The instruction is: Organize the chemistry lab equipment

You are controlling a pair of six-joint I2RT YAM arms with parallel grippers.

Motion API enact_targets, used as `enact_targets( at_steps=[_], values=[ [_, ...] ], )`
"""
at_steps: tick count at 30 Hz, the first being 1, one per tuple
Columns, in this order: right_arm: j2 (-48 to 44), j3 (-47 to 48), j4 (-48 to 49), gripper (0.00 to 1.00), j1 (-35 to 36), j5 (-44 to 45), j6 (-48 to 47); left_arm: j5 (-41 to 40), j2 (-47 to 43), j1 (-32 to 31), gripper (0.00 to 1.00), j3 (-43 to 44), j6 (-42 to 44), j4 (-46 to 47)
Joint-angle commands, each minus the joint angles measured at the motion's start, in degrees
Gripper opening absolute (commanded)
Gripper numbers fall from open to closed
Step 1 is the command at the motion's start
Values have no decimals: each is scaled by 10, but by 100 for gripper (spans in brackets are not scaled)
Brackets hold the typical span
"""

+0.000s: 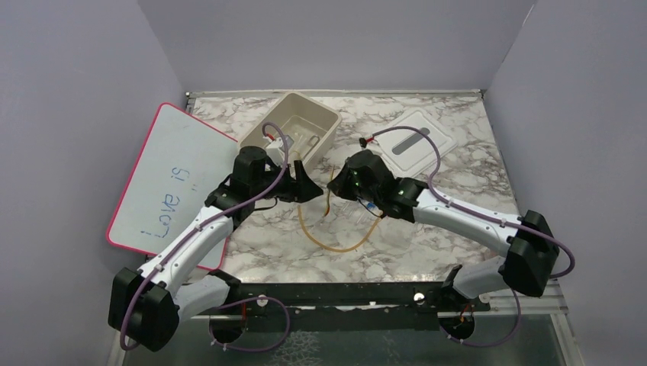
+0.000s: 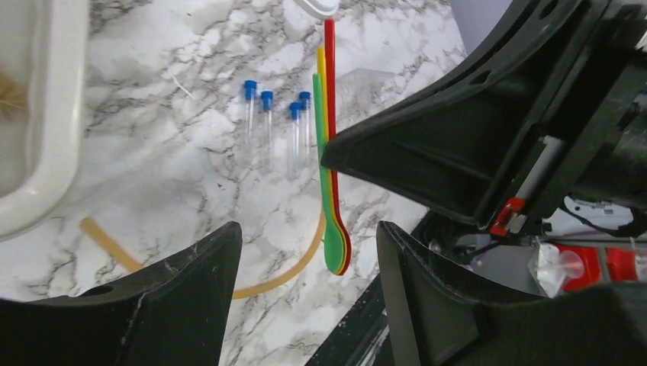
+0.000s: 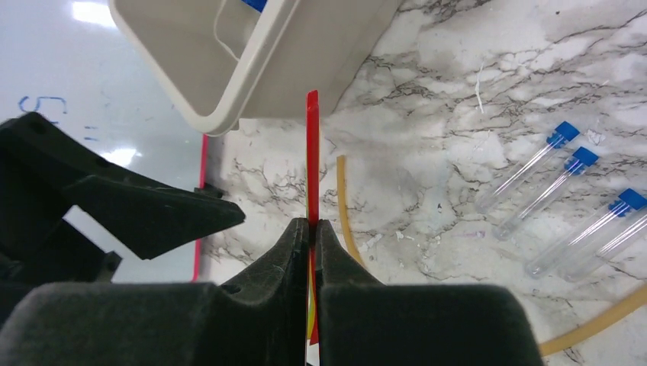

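my right pincer (image 3: 311,229) is pressed tight on a thin stack of red, yellow and green scoops (image 2: 333,229), held on edge above the worktop (image 3: 458,91). my left pincer (image 2: 305,229) is spread, and the scoops' rounded end shows between its fingers. below lie the curved amber rubber tube (image 2: 301,259) and four blue-capped clear tubes (image 3: 568,202), side by side. the beige tub (image 3: 252,69) sits just beyond.

Marble table (image 1: 397,259) bears whiteboard (image 1: 168,175), beige tub (image 1: 320,107), white lid (image 1: 404,156), amber tube (image 1: 336,249), four blue-capped tubes (image 3: 542,195).
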Motion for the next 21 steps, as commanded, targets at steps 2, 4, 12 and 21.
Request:
enact_targets(
  at_steps=[2,4,12,21],
  values=[
    [-65,-37,70,9,-8,16,-4,91,5,-6,65,-25,-71,106],
    [-80,-46,78,9,-9,13,-1,103,8,-13,65,-25,-73,123],
    [-102,-63,116,9,-11,-29,8,96,37,-25,48,-22,-97,166],
    [-117,-84,135,10,-12,-39,19,66,55,-52,23,-4,-65,184]
  ],
)
